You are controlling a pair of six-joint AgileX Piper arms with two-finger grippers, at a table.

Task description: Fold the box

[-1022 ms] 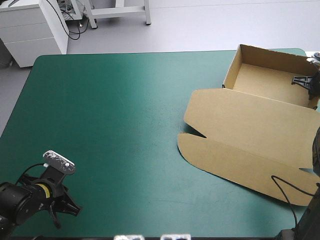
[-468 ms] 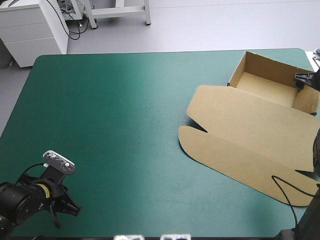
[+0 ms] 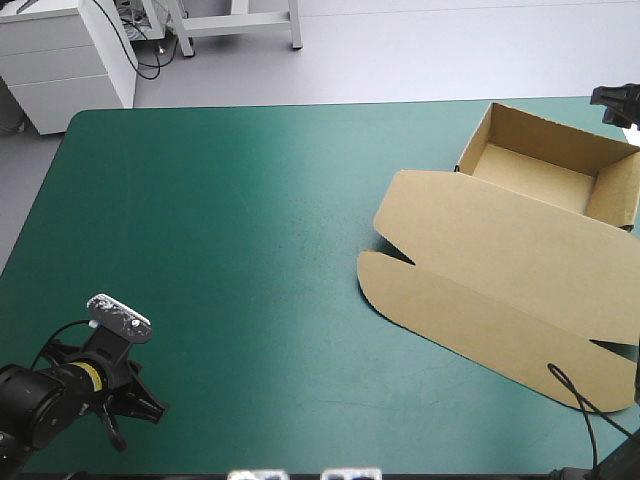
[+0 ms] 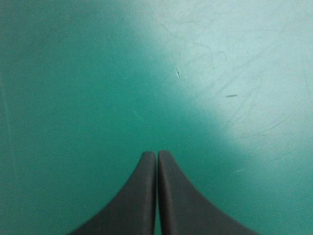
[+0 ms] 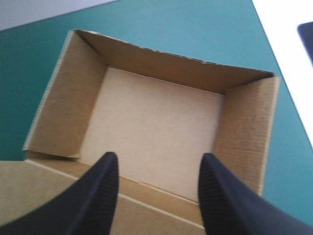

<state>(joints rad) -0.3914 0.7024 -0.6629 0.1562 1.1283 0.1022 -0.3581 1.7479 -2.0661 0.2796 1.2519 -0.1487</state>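
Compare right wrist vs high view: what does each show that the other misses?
Right wrist only: the right tool open, its fingers standing apart just short of the tray, over its near wall.

High only: the lid lying flat toward the table's near edge, its rounded flap, and the left tool at the near left corner, far from the box.

Both: the brown open tray with its walls raised, nothing inside, on the teal-green cover.

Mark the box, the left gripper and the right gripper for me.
box (image 3: 490,255): high view, on the flat lid.
left gripper (image 4: 156,153): left wrist view, where the shut fingertips meet.
right gripper (image 5: 159,156): right wrist view, midway between the open fingertips.
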